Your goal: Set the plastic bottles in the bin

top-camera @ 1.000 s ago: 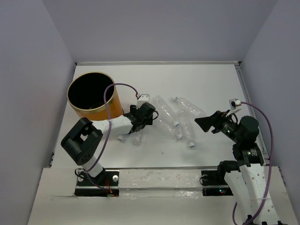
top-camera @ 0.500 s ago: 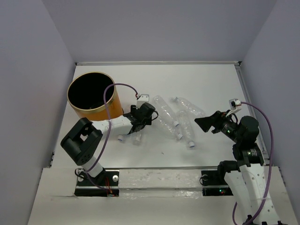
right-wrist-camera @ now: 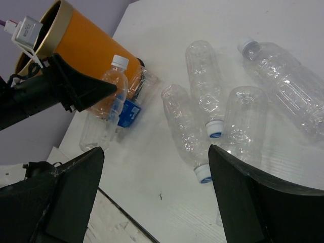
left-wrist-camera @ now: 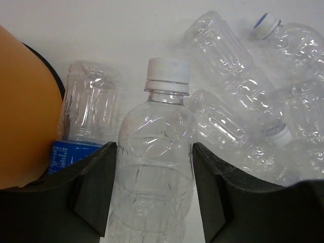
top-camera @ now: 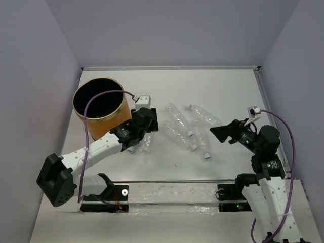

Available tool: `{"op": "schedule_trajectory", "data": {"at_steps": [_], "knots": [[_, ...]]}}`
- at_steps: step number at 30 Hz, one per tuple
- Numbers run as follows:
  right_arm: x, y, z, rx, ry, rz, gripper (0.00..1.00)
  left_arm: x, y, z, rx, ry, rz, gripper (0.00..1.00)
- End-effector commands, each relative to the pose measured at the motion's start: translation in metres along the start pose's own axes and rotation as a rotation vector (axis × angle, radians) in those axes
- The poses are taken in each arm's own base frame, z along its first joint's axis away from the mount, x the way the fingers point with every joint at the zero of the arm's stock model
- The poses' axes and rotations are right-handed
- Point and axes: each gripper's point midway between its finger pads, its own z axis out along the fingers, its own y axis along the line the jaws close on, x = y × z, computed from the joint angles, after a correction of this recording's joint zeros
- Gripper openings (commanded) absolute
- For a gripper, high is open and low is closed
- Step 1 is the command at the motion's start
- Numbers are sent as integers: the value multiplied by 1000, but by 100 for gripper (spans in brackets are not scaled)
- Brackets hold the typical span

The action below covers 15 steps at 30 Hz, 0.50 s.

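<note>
Clear plastic is slick, so with my left fingers (left-wrist-camera: 91,187) clamped on one bottle (left-wrist-camera: 154,167), the bin (top-camera: 109,121) close at ten o'clock, and my right fingers (right-wrist-camera: 66,197) spread wide and empty, I fear it slipping or clipping the rim.

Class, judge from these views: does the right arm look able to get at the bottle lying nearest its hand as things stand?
Probably yes. The right hand is open, the nearest bottle lies flat just beside it, and nothing stands between them.
</note>
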Motion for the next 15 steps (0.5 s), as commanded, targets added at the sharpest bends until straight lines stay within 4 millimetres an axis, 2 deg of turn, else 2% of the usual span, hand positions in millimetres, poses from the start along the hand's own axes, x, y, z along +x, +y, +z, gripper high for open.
{"op": "schedule_trajectory", "data": {"at_steps": [1,2,5,6,9,10,12,13,14,15], "knots": [[-16,15,-2,-56,-45,-36,89,-18,-4,-18,44,-43,-45,11],[-16,16,-2,-59,-44,-40,89,-27,-4,-24,50,-68,-55,10],[-17,19,0,-85,-46,-37,89,-88,-9,-63,108,-241,-118,10],[-16,20,1,-97,-43,-40,89,-115,-16,-79,147,-299,-142,9],[-12,13,8,-108,-49,-28,89,-153,-28,-103,203,-369,-142,10],[-11,14,10,-127,-52,-33,89,-180,-31,-120,216,-424,-145,10],[0,9,14,-136,-11,6,89,-200,-29,-128,193,-459,-135,10],[-2,13,15,-156,-21,-10,89,-224,-26,-145,180,-518,-138,10],[-1,15,16,-164,-16,-10,88,-235,-23,-151,167,-543,-136,10],[1,14,18,-164,-13,-2,88,-253,-20,-160,153,-588,-148,10]]}}
